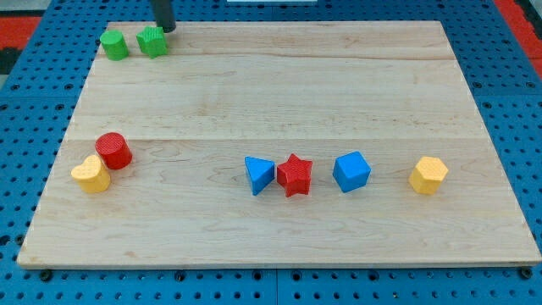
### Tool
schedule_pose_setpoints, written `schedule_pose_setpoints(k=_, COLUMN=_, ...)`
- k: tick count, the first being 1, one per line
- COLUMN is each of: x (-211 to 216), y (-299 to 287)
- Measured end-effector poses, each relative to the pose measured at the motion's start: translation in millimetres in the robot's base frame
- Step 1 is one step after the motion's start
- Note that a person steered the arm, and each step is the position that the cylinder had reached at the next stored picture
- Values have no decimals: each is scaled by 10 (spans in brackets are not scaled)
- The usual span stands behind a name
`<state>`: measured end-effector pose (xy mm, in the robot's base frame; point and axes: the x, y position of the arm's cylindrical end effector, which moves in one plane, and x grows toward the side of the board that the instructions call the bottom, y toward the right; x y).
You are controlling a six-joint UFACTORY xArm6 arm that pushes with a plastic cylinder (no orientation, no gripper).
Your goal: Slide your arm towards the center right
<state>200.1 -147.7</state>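
My tip [168,29] is at the view's top left, at the far edge of the wooden board [279,93], just to the right of and above the green star-like block [153,41]. A green cylinder [113,45] stands left of that block. Along the lower half lie a red cylinder [113,151] touching a yellow heart-like block [91,174] at the left, then a blue triangle [259,174], a red star [295,174], a blue cube [351,171] and a yellow hexagon [428,175] at the right.
The board rests on a blue pegboard table [508,102]. A red strip [521,17] shows at the view's top right corner.
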Motion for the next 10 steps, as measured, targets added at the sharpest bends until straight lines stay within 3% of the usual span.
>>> schedule_pose_setpoints(k=1, x=-82, y=911)
schedule_pose_setpoints(k=4, x=-70, y=1479)
schedule_pose_setpoints(k=5, x=204, y=1758)
schedule_pose_setpoints(k=6, x=744, y=2124)
schedule_pose_setpoints(k=8, x=1569, y=1085)
schedule_pose_setpoints(k=9, x=1681, y=684)
schedule_pose_setpoints(k=10, x=1880, y=1496)
